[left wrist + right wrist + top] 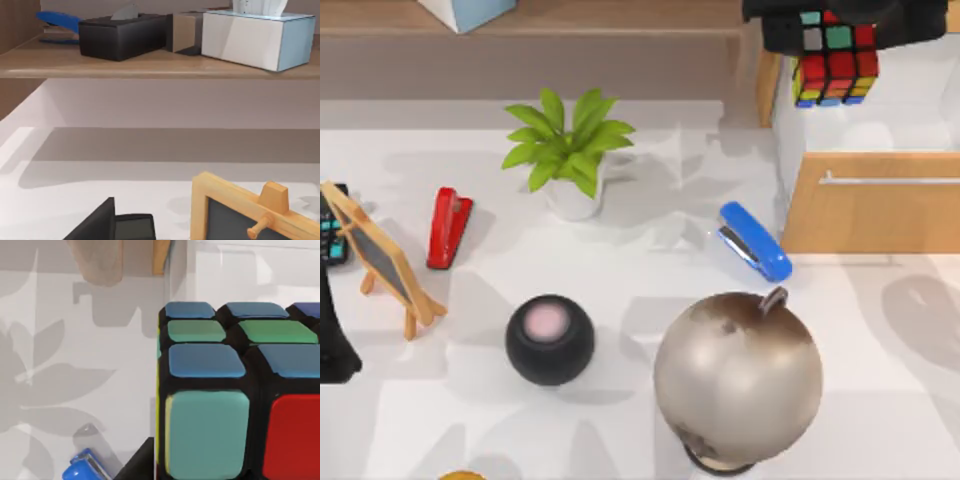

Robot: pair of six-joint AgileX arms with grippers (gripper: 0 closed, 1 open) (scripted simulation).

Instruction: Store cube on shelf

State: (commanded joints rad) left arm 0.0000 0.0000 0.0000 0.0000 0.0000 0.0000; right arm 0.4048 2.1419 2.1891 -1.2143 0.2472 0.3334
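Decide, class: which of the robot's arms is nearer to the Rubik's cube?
Right. The right gripper is directly over the cube, holding it at the top view's upper right, above the drawer cabinet. The left gripper sits parked at the far left edge, beside the small chalkboard.

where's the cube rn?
Top view: the cube is at the far right, held up in the right gripper above the drawer cabinet, beside the shelf.

Tissue box (252, 37) (pale blue-white) on the shelf (150, 65).
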